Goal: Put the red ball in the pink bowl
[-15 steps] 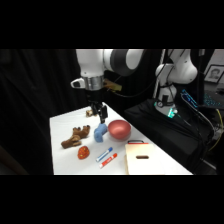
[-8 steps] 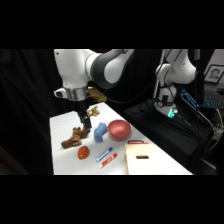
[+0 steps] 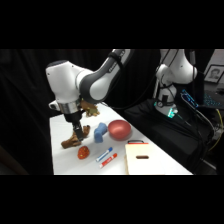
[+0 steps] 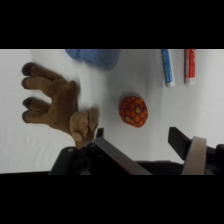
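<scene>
Black gripper [image 4: 142, 147]: fingers apart, nothing between them; left finger tip touches or overlaps the plush toy's edge, right finger clear of everything.
Gripper, side view [image 3: 76, 134]: low over the table's left part, directly above the toy.
Red ball [image 4: 133, 111]: on the table, just past the open fingers, in line with the gap; orange-dotted surface. Side view [image 3: 83, 152]: at 5 o'clock from the gripper, near the table's front edge.
Plush toy [image 4: 57, 105]: brown, lying flat at 9 o'clock of the ball, close but apart.
Pink bowl [image 3: 119, 130]: opening up, at 2 o'clock of the ball, well apart.
Blue object [image 3: 99, 132]: touching or just beside the bowl's left side.
Markers [image 3: 106, 157]: two, blue and red, side by side at 3 o'clock of the ball.
Board [image 3: 142, 157]: pale, at 4 o'clock of the bowl.
Table [image 3: 62, 165]: white.
</scene>
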Robot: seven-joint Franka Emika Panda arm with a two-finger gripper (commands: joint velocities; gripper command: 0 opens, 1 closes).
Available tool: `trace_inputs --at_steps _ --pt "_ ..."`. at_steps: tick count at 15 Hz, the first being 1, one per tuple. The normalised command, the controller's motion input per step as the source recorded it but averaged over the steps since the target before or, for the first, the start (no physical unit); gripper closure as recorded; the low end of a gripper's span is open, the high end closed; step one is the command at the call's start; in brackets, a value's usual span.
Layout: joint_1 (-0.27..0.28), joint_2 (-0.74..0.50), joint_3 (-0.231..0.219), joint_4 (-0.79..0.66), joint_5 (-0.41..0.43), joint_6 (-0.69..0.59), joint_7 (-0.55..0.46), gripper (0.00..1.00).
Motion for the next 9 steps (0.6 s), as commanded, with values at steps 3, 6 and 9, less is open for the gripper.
trace_inputs --at_steps 3,6,9 --pt "-0.077 0.24 0.063 0.26 0.168 0.07 0.0 0.0" --pt "-0.068 0.22 0.072 0.24 0.147 0.06 0.0 0.0" --pt "-0.049 0.21 0.068 0.23 0.103 0.07 0.0 0.0"
